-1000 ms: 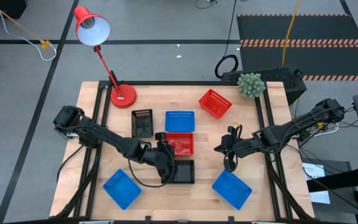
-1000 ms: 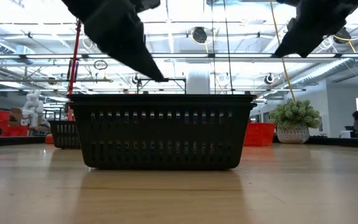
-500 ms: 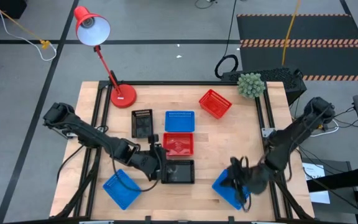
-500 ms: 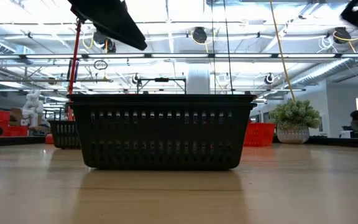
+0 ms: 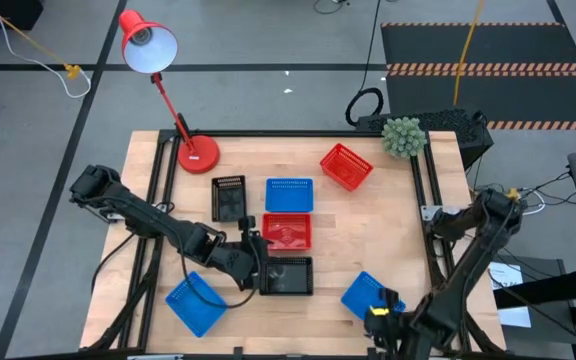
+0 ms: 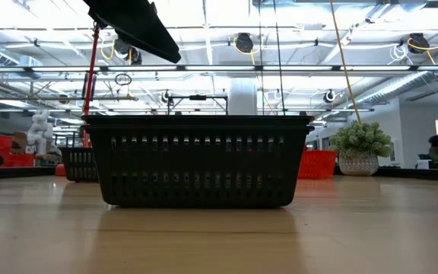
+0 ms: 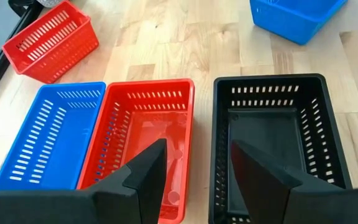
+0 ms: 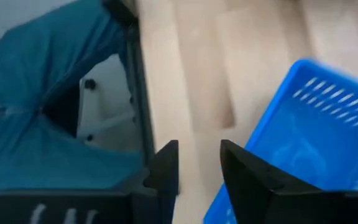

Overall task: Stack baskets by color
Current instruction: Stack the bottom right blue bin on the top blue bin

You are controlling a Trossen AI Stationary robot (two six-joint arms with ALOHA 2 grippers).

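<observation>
Two grippers | right gripper [image 5: 376, 318] swung to table's front edge; left gripper [image 5: 260, 262] raised slightly, now still

A black basket [image 6: 198, 160] with slatted sides fills the middle of the frame, standing upright on the wooden desk [image 6: 219, 240]. Behind its left edge a second, smaller-looking black basket [image 6: 76, 163] shows, and behind its right edge a piece of a red basket [image 6: 318, 164]. At the right stands a potted green plant [image 6: 361, 147]. A dark part of a robot arm [image 6: 134, 27] juts in at the upper left.
</observation>
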